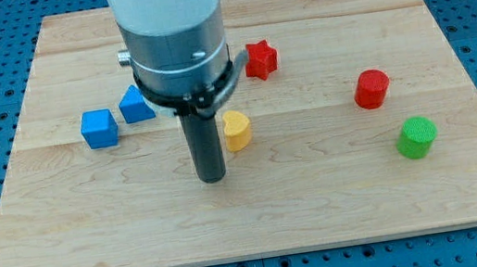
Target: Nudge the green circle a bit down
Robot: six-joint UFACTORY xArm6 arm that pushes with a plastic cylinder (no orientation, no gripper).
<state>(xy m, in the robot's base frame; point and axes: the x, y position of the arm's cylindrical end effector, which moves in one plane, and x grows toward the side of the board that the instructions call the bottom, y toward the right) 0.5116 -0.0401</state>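
Green circle (417, 136) is your landmark: you will find it low on the view's right part of the wooden worktop (325, 215), standing flat with its round face up; nothing touches it. Just above it and a little toward the view's left sits the red cylinder (371, 89), near but apart from it. My tip (212, 176) stands well apart from the green circle, far toward the view's left and at almost the same height in the view; bare board lies between the two. You have no pincer on this arm, only the straight dark rod, so there is nothing to open or close and nothing is held; the rod's end rests on the board clear of every block. The yellow block (236, 129), rounded in shape, lies left of the green circle and slightly higher, just beside the rod on its right. Farther left and higher than the green circle you can see the red star (260, 59); farthest left are the blue triangular block (134, 104) and the blue cube (99, 129), close together.
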